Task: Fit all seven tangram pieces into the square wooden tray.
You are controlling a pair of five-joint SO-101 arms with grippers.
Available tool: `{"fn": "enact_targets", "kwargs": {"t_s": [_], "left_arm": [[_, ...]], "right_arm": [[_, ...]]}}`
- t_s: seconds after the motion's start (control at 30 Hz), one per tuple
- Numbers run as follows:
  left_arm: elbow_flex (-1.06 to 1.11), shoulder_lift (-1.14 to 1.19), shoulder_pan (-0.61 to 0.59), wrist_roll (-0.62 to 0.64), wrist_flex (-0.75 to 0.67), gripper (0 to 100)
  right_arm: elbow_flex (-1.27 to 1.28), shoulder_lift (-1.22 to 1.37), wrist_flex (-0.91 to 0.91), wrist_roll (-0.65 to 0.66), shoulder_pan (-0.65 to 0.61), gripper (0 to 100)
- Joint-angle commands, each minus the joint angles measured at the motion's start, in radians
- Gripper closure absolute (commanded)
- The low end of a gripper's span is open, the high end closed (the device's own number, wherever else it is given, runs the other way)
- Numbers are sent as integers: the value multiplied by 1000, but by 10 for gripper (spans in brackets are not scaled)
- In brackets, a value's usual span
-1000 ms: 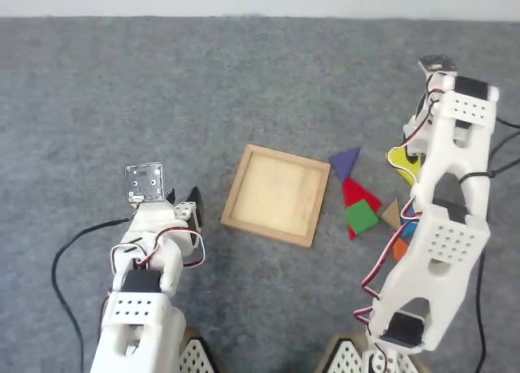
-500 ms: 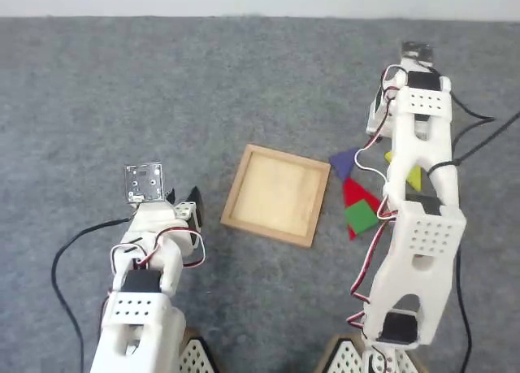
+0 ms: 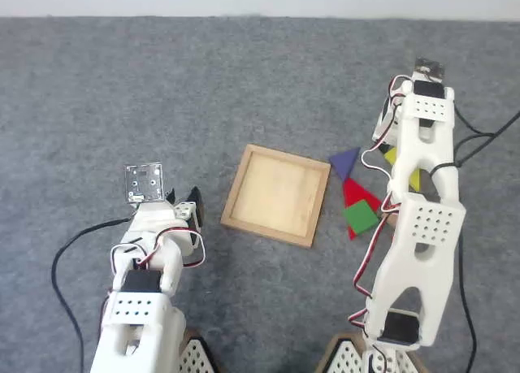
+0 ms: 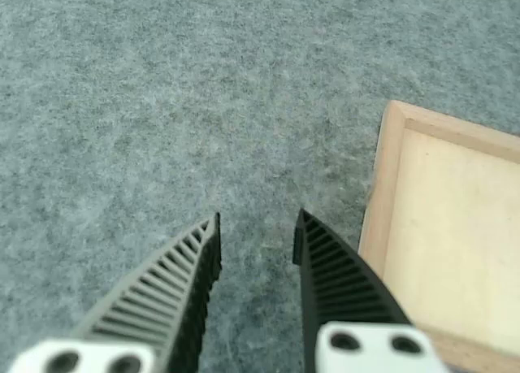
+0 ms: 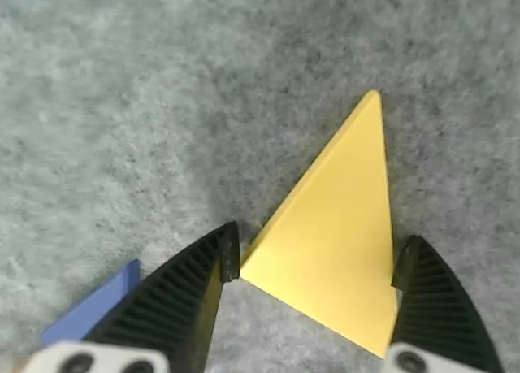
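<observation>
The square wooden tray (image 3: 276,194) lies mid-table and holds nothing. To its right lie a purple triangle (image 3: 345,160), a red triangle (image 3: 357,196) and a green square (image 3: 361,217). My right arm (image 3: 416,227) stretches over the pieces further right, and the yellow triangle (image 3: 392,155) peeks out beside it. In the right wrist view my right gripper (image 5: 318,259) is open, with one finger on each side of the flat yellow triangle (image 5: 341,251). A blue piece (image 5: 89,316) lies close by. My left gripper (image 4: 257,223) is open over bare carpet, just left of the tray's rim (image 4: 378,202).
Grey carpet covers the whole table. My left arm (image 3: 150,251) stays at the lower left, its gripper (image 3: 193,202) a short way from the tray. Open carpet lies beyond the tray and to its left.
My right arm has swung left from the table's right side and now covers the pieces that showed there. It now stands over the yellow triangle. The left arm has not moved.
</observation>
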Motion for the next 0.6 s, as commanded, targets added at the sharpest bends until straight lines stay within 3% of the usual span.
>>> {"fn": "enact_targets", "kwargs": {"t_s": [0.0, 0.57], "left_arm": [[-12, -14, -6, 9, 3, 855], [-12, -14, -6, 9, 3, 855]], "right_arm": [[-77, 12, 47, -11, 10, 692], [-91, -28, 153, 153, -18, 692]]}}
